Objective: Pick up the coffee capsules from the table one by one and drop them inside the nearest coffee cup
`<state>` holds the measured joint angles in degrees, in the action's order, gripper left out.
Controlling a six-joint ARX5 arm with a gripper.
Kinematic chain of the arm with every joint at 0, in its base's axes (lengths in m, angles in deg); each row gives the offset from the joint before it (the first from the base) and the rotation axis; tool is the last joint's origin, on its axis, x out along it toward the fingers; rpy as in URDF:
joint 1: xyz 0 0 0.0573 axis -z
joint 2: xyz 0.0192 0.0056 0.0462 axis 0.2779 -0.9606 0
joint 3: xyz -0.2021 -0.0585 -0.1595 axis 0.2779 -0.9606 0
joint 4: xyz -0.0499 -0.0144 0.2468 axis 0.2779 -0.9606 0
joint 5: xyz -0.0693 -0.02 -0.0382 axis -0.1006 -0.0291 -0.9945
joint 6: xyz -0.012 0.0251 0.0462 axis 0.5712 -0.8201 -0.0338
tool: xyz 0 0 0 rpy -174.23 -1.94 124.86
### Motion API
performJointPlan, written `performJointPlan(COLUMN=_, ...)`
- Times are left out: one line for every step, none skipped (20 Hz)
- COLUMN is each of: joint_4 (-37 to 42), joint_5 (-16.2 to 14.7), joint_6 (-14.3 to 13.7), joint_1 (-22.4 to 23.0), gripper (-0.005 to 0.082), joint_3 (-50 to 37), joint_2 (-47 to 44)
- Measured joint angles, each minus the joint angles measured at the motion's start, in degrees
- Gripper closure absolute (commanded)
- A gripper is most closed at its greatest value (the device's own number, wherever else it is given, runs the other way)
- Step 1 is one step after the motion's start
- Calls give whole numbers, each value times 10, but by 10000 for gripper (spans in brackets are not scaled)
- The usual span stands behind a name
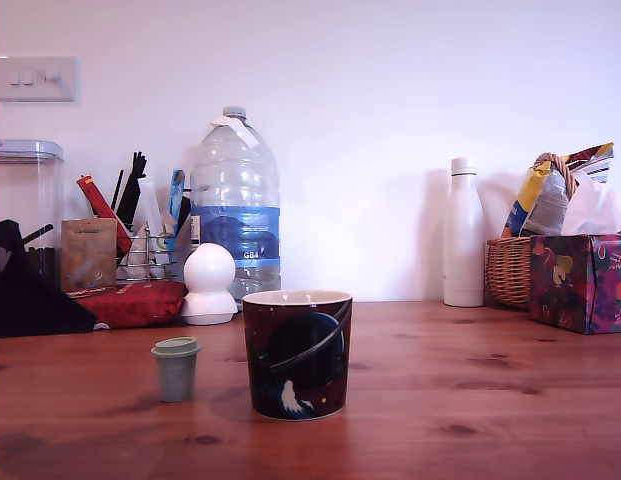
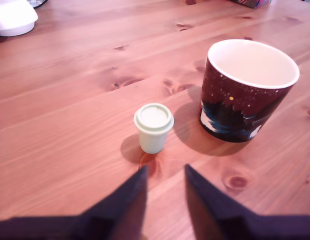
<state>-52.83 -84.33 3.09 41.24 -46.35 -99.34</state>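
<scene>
Your gripper (image 2: 164,172) hangs open over the table (image 2: 70,125).
One capsule (image 2: 153,127) stands upright just ahead of its fingertips, untouched; the cup (image 2: 244,95) sits beside it, further off.

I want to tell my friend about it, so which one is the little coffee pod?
Find the dark mug with the ringed planet, near the front of the wooden table. Just beside it, on the exterior view's left and not touching, stands the coffee pod. It is pale sage-green, much shorter than the mug, with a wider flat rim on top.
</scene>
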Motion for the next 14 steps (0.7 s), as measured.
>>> performJointPlan(joint_4=-1, joint_5=0, joint_6=-1, joint_1=0, gripper=9, joint_3=0, joint_2=0)
performJointPlan(joint_4=-1, joint_5=0, joint_6=-2, joint_1=0, gripper=9, joint_3=0, joint_2=0)
performJointPlan(joint_4=-1, joint_5=0, joint_6=-2, joint_1=0, gripper=9, joint_3=0, joint_2=0)
performJointPlan(joint_4=-1, joint_5=0, joint_6=-2, joint_1=0, gripper=9, joint_3=0, joint_2=0)
performJointPlan(joint_4=0, joint_5=0, joint_6=-2, joint_1=0, gripper=9, joint_3=0, joint_2=0)
performJointPlan(joint_4=5, joint_5=0, joint_6=-2, joint_1=0, gripper=9, joint_3=0, joint_2=-2)
performJointPlan(joint_4=16, joint_5=0, joint_6=-2, joint_1=0, gripper=9, joint_3=0, joint_2=-7)
performJointPlan(joint_4=29, joint_5=0, joint_6=-2, joint_1=0, gripper=9, joint_3=0, joint_2=-17)
performJointPlan(joint_4=42, joint_5=0, joint_6=-2, joint_1=0, gripper=9, joint_3=0, joint_2=-31)
performJointPlan(joint_4=57, joint_5=0, joint_6=-2, joint_1=0, gripper=9, joint_3=0, joint_2=-49)
performJointPlan(joint_4=74, joint_5=0, joint_6=-2, joint_1=0, gripper=9, joint_3=0, joint_2=-69)
performJointPlan(joint_4=92, joint_5=0, joint_6=-2, joint_1=0, gripper=9, joint_3=0, joint_2=-89)
performJointPlan(joint_4=111, joint_5=0, joint_6=-2, joint_1=0, gripper=9, joint_3=0, joint_2=-106)
performJointPlan(joint_4=135, joint_5=0, joint_6=-2, joint_1=0, gripper=9, joint_3=0, joint_2=-126)
